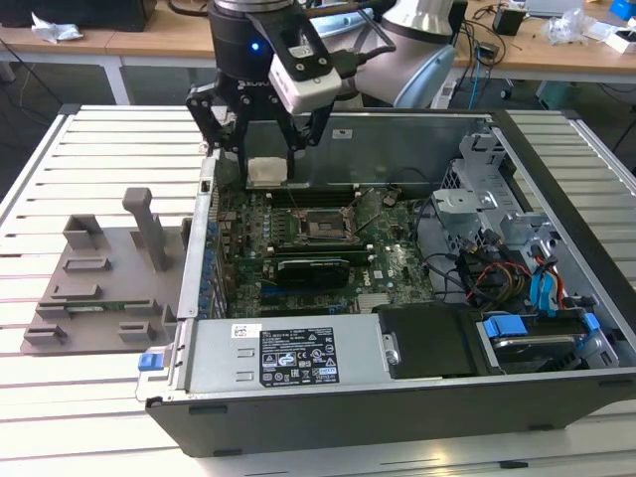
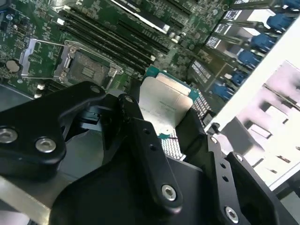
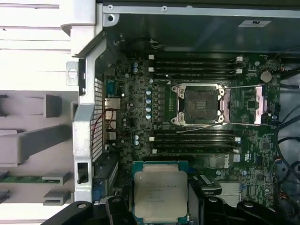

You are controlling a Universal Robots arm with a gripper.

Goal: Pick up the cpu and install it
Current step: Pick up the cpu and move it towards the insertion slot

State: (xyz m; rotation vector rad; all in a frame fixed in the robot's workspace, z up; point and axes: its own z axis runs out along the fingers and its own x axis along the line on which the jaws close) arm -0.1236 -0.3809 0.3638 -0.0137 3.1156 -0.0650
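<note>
At the exterior view's left stands the grey tray (image 1: 99, 288) on the desk (image 1: 99, 149). At upper centre the tool (image 1: 265, 157) grips the cpu (image 1: 266, 172) by its edges, face up, likely for square seating. Rightward, the socket (image 1: 320, 227) lies open, uncovered to receive it.

Matt black hand (image 3: 159, 206) holds shiny metal-topped cpu (image 3: 160, 193).

cpu (image 3: 161, 194) in gripper (image 1: 266, 167), above motherboard (image 3: 140, 93), tray (image 1: 89, 298) beside case (image 1: 397, 397)

The black hand (image 1: 266, 161) is showing silver screws (image 2: 168, 191) on its links; a white box (image 1: 303, 70) is sitting beside a blue light (image 1: 256, 46).
</note>
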